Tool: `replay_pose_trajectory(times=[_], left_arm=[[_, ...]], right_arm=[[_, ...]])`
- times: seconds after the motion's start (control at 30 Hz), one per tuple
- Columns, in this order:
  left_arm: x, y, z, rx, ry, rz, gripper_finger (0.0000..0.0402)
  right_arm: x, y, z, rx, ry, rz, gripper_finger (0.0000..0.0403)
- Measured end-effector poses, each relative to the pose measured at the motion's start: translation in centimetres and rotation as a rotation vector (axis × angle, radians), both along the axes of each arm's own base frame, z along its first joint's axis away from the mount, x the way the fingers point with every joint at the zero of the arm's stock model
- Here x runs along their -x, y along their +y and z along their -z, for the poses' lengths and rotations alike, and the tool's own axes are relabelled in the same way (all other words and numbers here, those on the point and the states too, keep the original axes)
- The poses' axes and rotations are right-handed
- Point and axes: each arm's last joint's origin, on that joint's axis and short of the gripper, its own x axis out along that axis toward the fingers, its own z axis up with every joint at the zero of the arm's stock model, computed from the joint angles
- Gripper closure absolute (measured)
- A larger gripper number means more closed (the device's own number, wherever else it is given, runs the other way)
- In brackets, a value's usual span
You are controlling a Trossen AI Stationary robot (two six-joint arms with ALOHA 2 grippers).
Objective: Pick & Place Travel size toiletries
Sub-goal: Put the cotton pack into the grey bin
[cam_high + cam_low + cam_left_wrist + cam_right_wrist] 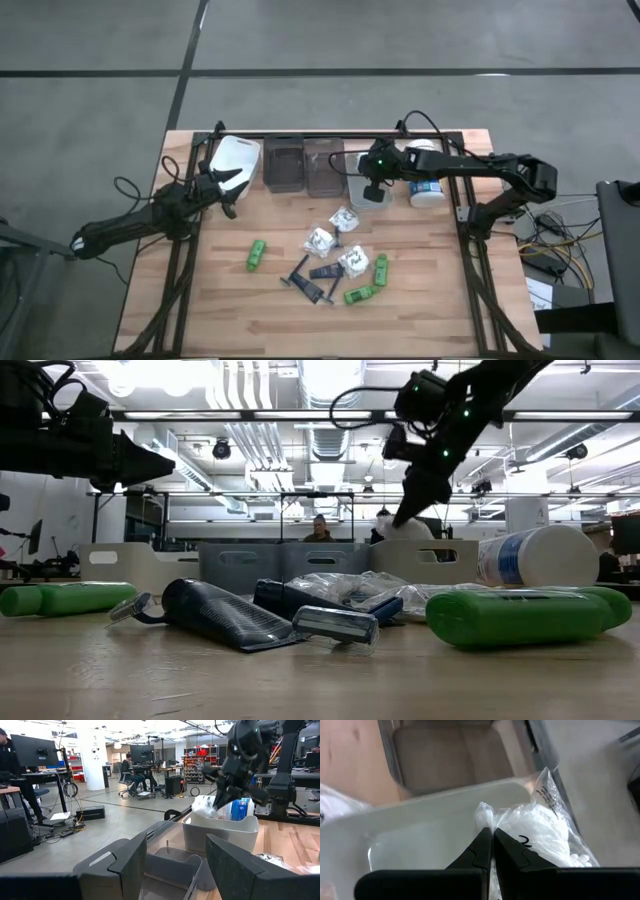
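Pinched shut on a clear packet (540, 827), my right gripper (491, 837) held it over the white bin (420, 830) for dropping, while my left gripper (175, 865) waited partly open, empty, over the far-left bin (237, 160).

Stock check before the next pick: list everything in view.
table: one, light wood
bins: four in a row along the far edge: white, dark, clear, white
tub: one, white with blue label, beside the right-end bin
green bottles: three, one left of the pile, two at its right
packets: three on the table, clear with white contents, mid-table
held packet: one, clear and white, above the right-end white bin
razors and tube: dark, clustered mid-table, count unclear
people: two in the room behind
left gripper: open, by the left-end white bin
right gripper: shut on the held packet
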Motion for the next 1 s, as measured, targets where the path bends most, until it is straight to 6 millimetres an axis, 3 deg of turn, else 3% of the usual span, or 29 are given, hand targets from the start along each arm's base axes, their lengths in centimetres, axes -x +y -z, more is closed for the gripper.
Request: replay_pose_trajectory(times=[0.43,0.77,1.0], left_arm=[[0.0,0.0,0.0,0.001,0.003,0.0,0.0195],[0.0,0.0,0.1,0.002,0.006,0.003,0.0195],[0.0,0.0,0.1,0.002,0.007,0.003,0.0195]], right_arm=[[-0.6,-0.3,4.6,-0.039,0.109,-0.005,0.0394],[-0.3,-0.8,4.3,-0.01,0.112,-0.005,0.039],[0.3,-1.3,3.9,-0.014,0.116,0.016,0.0338]])
